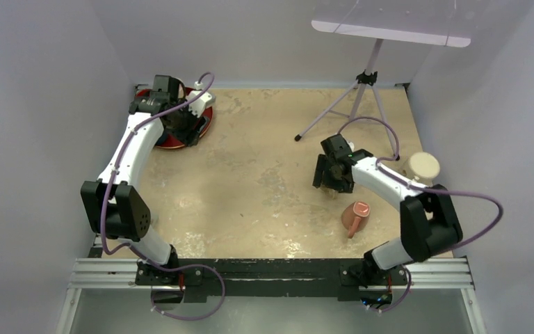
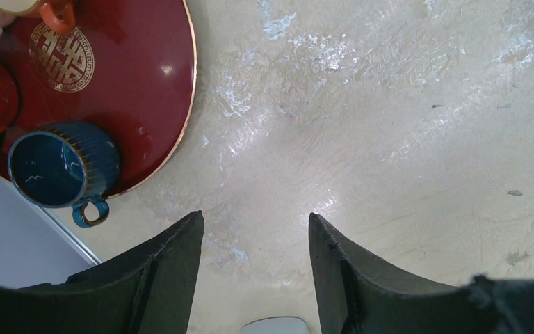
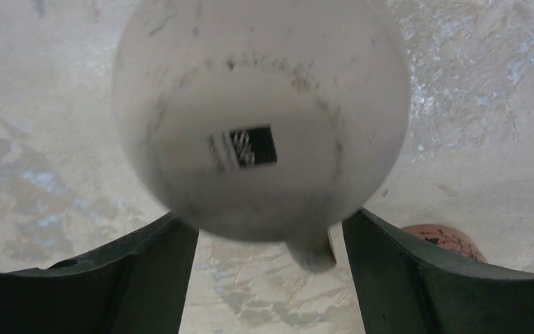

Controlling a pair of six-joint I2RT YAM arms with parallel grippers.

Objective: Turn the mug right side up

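— What was the room like?
— Pale, bare walls (image 1: 42,83) closed in a mottled beige table (image 1: 264,181).
— Any light?
— A white panel (image 1: 389,24) on a tripod (image 1: 361,97) stood at the far right.

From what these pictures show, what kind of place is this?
Probably a robot test booth: plain white walls enclose the table, two arms sit on a rail, a panel stands on a tripod.

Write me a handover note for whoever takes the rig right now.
Left gripper: open, empty, over bare table beside the red tray.
Right gripper: jaws spread around the white mug; grip unclear, picture blurred.
White mug: base faces the wrist camera, so upside down; pink mug lies close by.
Done: gripper lined up on mug. Left: grasp, flip, set it upright.
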